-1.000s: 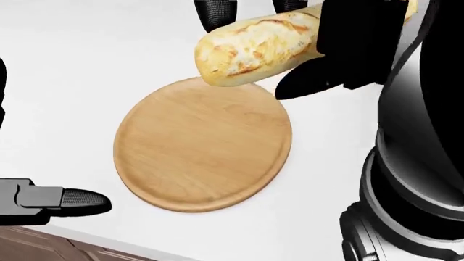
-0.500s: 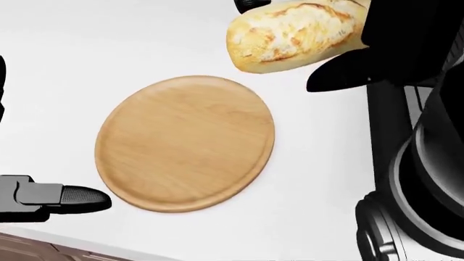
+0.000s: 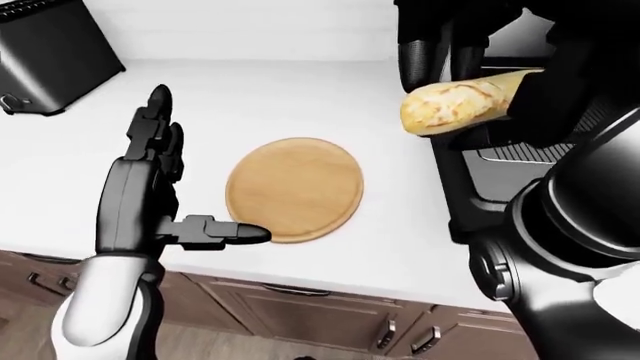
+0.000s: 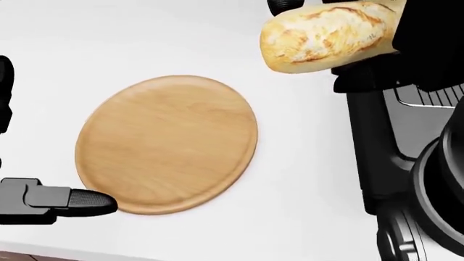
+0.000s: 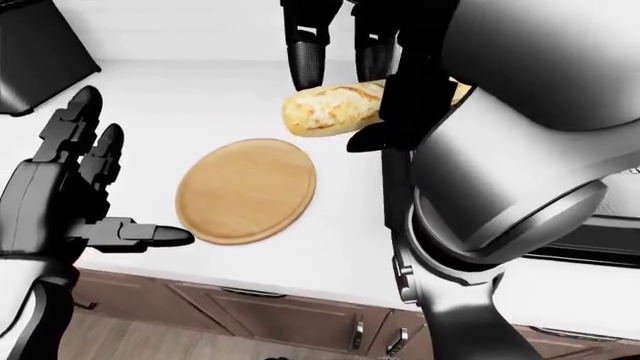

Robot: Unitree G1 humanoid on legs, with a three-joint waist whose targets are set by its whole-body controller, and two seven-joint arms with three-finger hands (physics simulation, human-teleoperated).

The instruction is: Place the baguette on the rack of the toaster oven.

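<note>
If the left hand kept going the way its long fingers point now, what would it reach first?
Probably nothing near: the left hand is open, its fingers pointing up the view over bare white counter. The dark appliance lies off to their left and the wooden board to their right. Depth is unclear.

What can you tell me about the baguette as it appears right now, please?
The baguette is a golden loaf with a pale, floury, cracked crust and a rounded end pointing to the view's left. It lies roughly level in the air, gripped by the right hand, whose dark fingers close over its far portion. It hangs clear of the wooden board, touching nothing else.
</note>
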